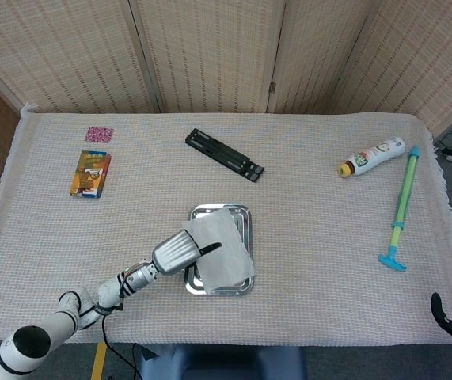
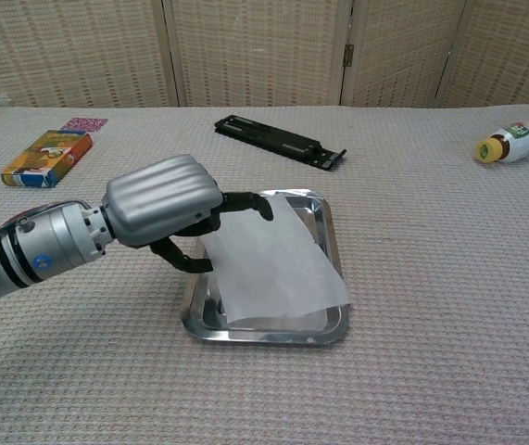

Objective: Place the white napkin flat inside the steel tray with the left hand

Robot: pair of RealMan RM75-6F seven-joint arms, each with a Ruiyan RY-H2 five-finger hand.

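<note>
The white napkin (image 1: 223, 247) (image 2: 273, 264) lies across the steel tray (image 1: 248, 237) (image 2: 334, 236) near the table's front middle. It covers most of the tray, and its near right corner hangs over the rim. My left hand (image 1: 178, 252) (image 2: 160, 198) is at the tray's left side with its fingers spread. One finger (image 2: 245, 199) reaches over the napkin's far left edge and the thumb curls below, beside the left edge. I see no grip on the sheet. A dark sliver of my right hand (image 1: 450, 319) shows at the bottom right corner, too little to read its pose.
A black rail (image 1: 224, 154) (image 2: 279, 140) lies behind the tray. A snack box (image 1: 90, 173) (image 2: 46, 158) and a small pink patch (image 1: 99, 134) sit at far left. A bottle (image 1: 372, 157) (image 2: 521, 139) and a green-blue pump stick (image 1: 401, 209) lie at right.
</note>
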